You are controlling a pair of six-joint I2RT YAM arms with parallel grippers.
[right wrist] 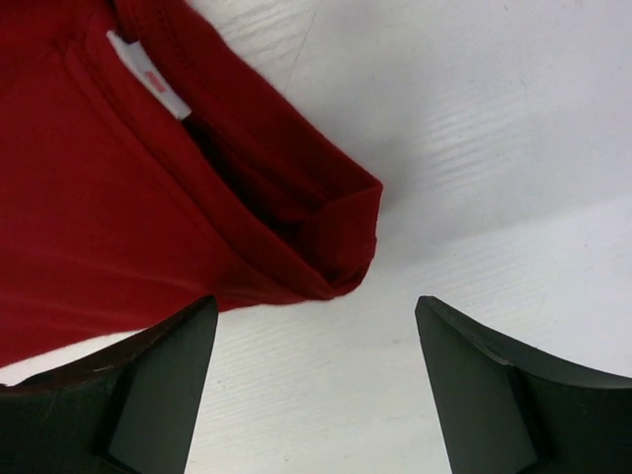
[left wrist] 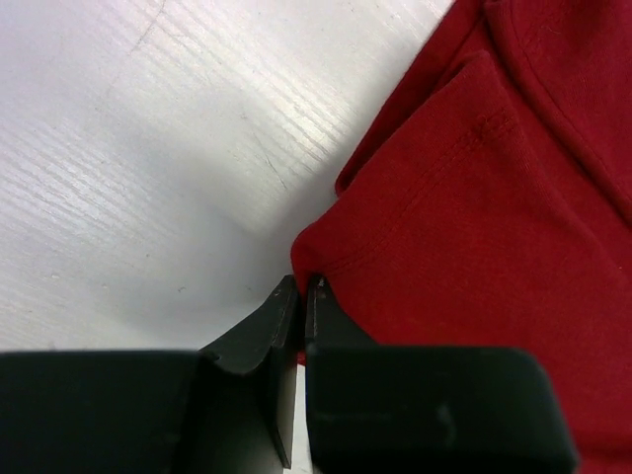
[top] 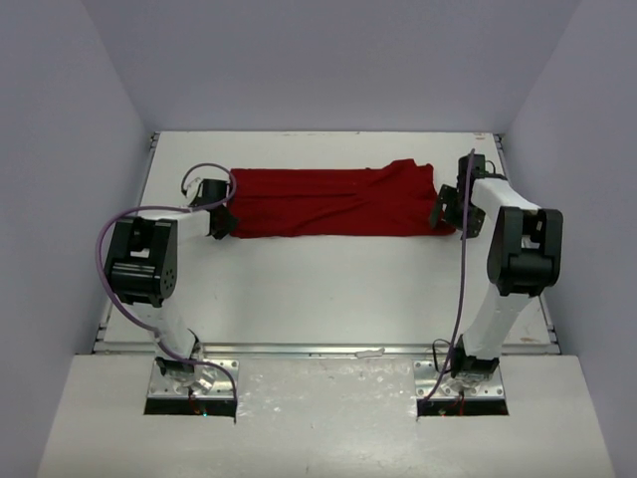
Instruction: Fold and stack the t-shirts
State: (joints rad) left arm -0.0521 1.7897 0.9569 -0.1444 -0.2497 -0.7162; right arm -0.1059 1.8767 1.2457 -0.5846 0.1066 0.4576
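Nearest, at 7 and 5 o'clock of the top view: metal base plates at the near edge, with the left arm and right arm rising from them and a purple cable looped beside the left one. Beyond, bare white table. Farther still, toward 12 o'clock: deep-red t-shirt, laid flat as a long band from 10 to 2 o'clock, folded lengthwise, wrinkled toward its right end. Left jaws at its 9 o'clock end, right jaws at its 3 o'clock end, well apart from each other.

Left wrist view, near to far: left jaws pressed together, clamped on the corner of the t-shirt, with a sliver of red cloth showing between them. Hem stitching running up toward 1 o'clock. White table at 10 o'clock.

Right wrist view, near to far: right jaws wide apart at 7 and 5 o'clock, only table between them. Just ahead, untouched, the folded end of the t-shirt, filling 9 to 12 o'clock, its rounded corner pointing toward 4 o'clock. Small white label inside the neck at 11 o'clock.
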